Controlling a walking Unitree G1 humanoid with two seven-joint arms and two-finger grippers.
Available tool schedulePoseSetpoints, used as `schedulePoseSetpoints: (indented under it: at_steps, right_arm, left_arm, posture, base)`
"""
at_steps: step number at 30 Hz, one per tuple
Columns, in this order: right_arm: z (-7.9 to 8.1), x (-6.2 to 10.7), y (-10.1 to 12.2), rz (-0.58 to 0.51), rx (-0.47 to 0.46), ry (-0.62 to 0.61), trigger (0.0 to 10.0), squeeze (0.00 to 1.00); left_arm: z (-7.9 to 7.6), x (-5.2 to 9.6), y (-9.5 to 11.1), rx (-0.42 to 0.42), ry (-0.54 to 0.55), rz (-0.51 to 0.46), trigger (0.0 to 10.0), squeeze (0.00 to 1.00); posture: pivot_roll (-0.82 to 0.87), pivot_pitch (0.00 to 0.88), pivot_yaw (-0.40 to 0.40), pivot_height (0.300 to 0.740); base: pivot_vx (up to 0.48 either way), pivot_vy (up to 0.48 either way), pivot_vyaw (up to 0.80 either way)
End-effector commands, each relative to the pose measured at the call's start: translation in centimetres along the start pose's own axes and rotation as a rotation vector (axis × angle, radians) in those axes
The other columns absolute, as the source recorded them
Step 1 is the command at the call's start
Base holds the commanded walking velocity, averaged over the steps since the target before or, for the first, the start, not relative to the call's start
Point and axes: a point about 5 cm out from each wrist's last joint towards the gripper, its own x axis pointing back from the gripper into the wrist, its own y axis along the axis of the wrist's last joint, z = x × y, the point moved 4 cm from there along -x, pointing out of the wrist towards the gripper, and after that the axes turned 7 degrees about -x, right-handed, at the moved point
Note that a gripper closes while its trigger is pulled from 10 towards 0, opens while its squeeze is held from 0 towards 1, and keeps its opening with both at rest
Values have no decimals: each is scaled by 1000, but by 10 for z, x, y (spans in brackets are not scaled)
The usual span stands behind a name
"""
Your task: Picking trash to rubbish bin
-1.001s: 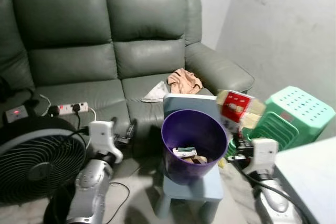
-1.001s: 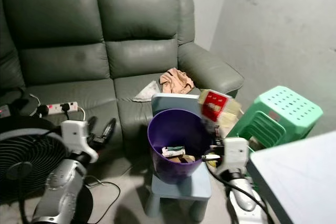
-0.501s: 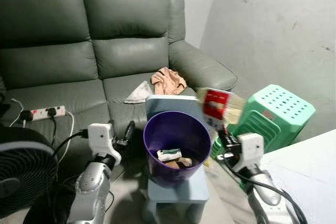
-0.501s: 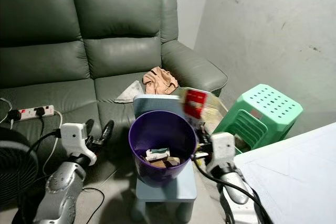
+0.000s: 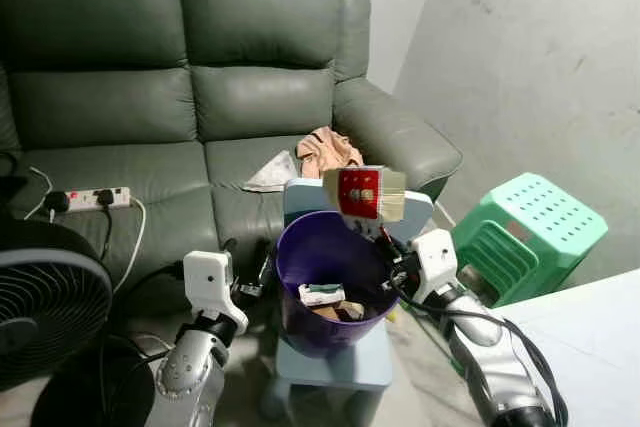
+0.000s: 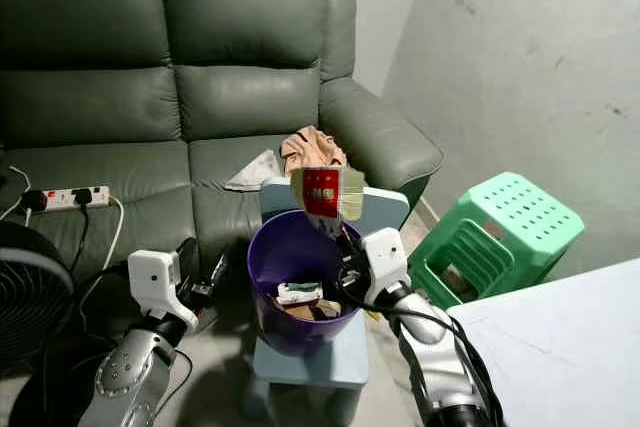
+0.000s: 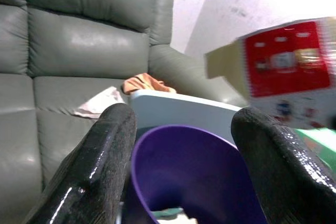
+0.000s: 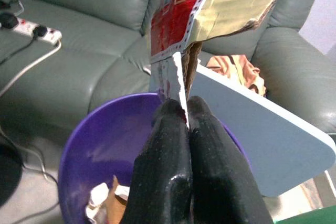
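right tool [image 8: 184, 116] pinches torn red carton [image 5: 364, 193] – above purple bin [image 5: 300, 252].

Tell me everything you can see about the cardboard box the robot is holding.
The cardboard box is flattened and torn, red-printed on one face and plain tan elsewhere, with a ragged flap hanging down. The right gripper pinches that lower flap between its shut black fingers, holding the box upright above the back rim of the purple bin. The box touches nothing else. Behind it sit a pale blue board and the green sofa. The bin already holds some scraps.
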Motion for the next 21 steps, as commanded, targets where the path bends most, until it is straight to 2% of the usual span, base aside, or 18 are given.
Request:
schedulePoseSetpoints:
  at_steps: [1,8,11,16,21]
  right_arm:
    - [-7,-2,0,18,15,-3,10000,0]
    - [-15,-22,1,69,9,-45,10000,0]
    - [-14,-32,-1,109,1,-42,10000,0]
    - [-8,-41,-9,173,35,-35,10000,0]
    - [-7,-42,-16,217,37,-45,10000,0]
  left_arm:
    - [-11,0,5,-23,-23,-3,10000,0]
    - [-13,13,3,-72,-3,22,10000,0]
    - [-18,19,12,-73,0,17,10000,0]
    - [-26,21,23,-78,-7,2,10000,0]
    - [-29,21,30,-69,-5,-8,10000,0]
  posture:
    - [127,23,-210,740]
    - [152,84,-236,740]
    - [162,117,-244,740]
    - [170,149,-253,740]
    - [170,158,-255,740]
  base:
    - [0,0,0]
    - [0,0,0]
    - [0,0,0]
    - [0,0,0]
    - [0,0,0]
